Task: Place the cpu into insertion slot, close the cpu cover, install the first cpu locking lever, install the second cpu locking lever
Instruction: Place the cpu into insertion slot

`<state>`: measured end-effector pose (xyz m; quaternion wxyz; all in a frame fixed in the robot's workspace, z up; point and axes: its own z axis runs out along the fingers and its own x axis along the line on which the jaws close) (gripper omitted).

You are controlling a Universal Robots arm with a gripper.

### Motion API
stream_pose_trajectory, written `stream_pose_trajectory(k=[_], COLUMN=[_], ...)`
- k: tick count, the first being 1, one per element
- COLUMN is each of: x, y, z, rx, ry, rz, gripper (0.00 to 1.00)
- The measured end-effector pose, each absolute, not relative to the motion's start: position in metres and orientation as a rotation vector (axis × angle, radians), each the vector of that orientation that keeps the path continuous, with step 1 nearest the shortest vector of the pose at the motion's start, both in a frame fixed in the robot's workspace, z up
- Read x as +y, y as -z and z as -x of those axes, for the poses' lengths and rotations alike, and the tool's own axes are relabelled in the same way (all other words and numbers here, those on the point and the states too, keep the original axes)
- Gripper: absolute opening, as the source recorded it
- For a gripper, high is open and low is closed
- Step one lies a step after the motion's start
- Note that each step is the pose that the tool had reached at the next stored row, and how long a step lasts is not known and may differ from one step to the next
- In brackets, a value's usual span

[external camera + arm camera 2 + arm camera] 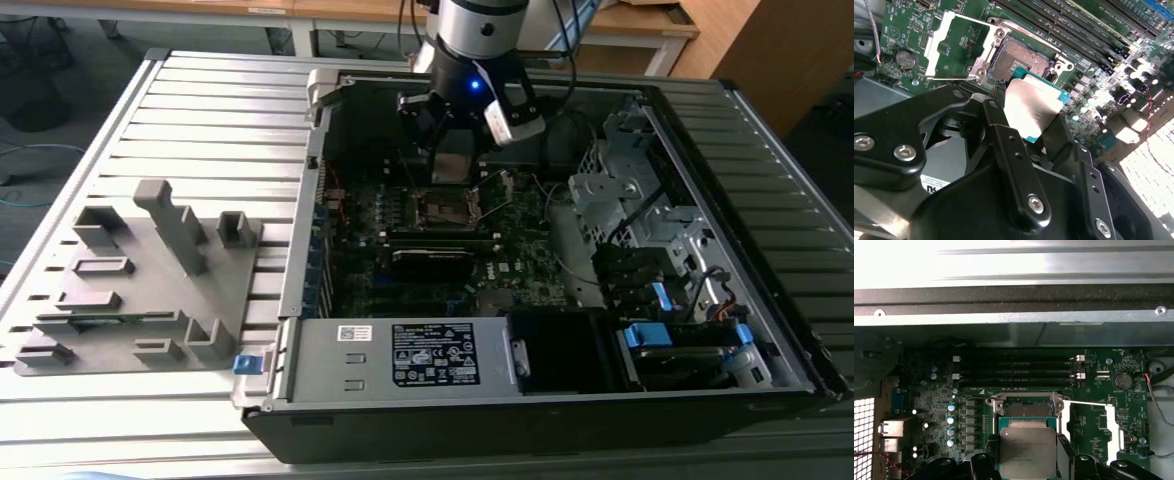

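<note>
Inside the open black computer case [561, 400], on the green motherboard [909, 30], the small square dark insertion slot [1021, 60] with its silvery metal rim lay uncovered, its fine-grained pin field bare. The black metal gripper [1029, 122] was clenched on the cpu [1031, 107], a small flat square chip with a dull silver face and a thin teal-green edge. One bolted black finger [1004, 145] pressed on each of two opposite edges. The cpu hung tilted just beside the slot, not seated in it.

The cpu cover [936, 42], a thin shiny silvery frame plate with a square window, was swung open on its hinge and lay flat on the board beside the slot, green board showing through the window. A round silver coin battery [905, 59] sat just past the cover.

In the first wrist view the cpu [1027, 450] sat between the gripper [1027, 462] fingertips, right in front of the insertion slot [1026, 410], with the cover [1115, 430] to one side. Long narrow black memory slots [1016, 367] ran beyond the socket.

In the exterior view the gripper [451, 165] hung over the far middle of the case, just above the insertion slot [441, 207]. A grey blocky plastic fixture [134, 270] stood on the ribbed metal table [214, 100] at the exterior view's left. A grey power supply box [400, 355] filled the near edge of the case.
</note>
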<state>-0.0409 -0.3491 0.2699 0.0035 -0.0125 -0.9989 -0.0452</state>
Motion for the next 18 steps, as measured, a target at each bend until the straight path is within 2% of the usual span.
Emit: stream_pose_trajectory(k=[18], x=[-0.349], y=[-0.243], z=[0.042], rx=[-3.137], ry=[0.143], rz=[0.032], gripper=[0.54])
